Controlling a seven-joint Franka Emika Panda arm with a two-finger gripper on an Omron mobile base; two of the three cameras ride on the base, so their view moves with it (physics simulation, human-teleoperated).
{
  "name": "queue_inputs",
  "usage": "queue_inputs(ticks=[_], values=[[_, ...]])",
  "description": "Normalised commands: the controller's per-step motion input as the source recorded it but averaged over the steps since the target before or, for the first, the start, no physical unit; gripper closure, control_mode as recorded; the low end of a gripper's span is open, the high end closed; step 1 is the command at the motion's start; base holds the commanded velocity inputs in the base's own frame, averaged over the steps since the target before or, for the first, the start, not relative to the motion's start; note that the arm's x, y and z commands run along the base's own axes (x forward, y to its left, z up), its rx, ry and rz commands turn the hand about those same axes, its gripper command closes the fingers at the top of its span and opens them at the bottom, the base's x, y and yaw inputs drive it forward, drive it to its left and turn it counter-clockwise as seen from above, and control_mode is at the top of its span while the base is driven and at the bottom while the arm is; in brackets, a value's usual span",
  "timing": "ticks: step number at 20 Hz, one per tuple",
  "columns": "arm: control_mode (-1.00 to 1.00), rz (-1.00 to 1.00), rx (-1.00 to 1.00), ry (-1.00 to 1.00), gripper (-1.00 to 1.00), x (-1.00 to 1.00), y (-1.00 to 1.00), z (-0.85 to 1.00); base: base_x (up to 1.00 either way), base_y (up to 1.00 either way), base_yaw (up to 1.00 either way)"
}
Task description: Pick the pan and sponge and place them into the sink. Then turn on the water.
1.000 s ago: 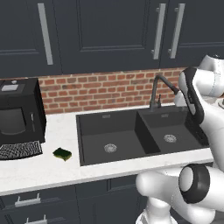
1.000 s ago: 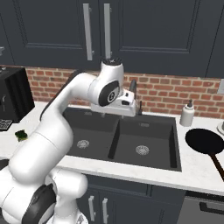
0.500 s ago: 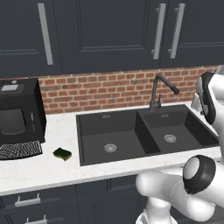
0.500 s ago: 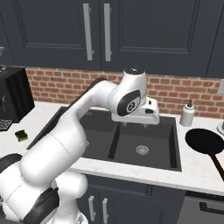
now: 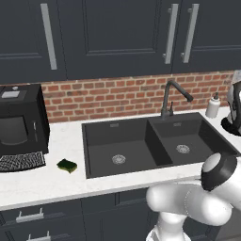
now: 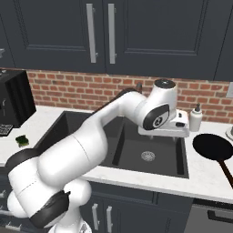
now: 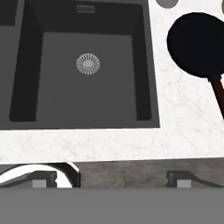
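The black pan (image 6: 213, 146) lies on the white counter right of the sink (image 6: 169, 158), its brown handle (image 6: 226, 170) pointing toward the front edge. My gripper (image 6: 164, 132) hangs high above the counter's front edge, in front of the small right basin, a little left of the pan and not touching it. In the hand view the fingertips (image 7: 44, 179) stand wide apart and open with nothing between them, the pan (image 7: 197, 38) at upper right and the basin at upper left. The green sponge (image 5: 67, 165) rests on the counter left of the sink (image 5: 86, 141). The dark gooseneck faucet (image 5: 170, 97) stands behind the basins; no water runs.
A white soap dispenser (image 6: 196, 118) stands at the back, between faucet and pan. A black appliance (image 5: 21, 121) occupies the far left of the counter, against the brick wall. Dark cabinets hang overhead. The counter's front edge runs just below the basins.
The arm has swung to the right, carrying the hand from near the faucet across the right basin toward the pan. The jaws stayed open. Pan and sponge have not moved.
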Motion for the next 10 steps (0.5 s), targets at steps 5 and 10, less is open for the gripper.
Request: queue_inputs(ticks=[5, 10], values=[[-1.0, 0.0, 0.0, 0.0, -1.0, 0.0, -0.6, -0.12, 0.0, 0.0, 0.0], [-1.0, 0.01, 0.0, 0.0, -1.0, 0.0, -0.43, -0.18, 0.0, 0.0, 0.0]])
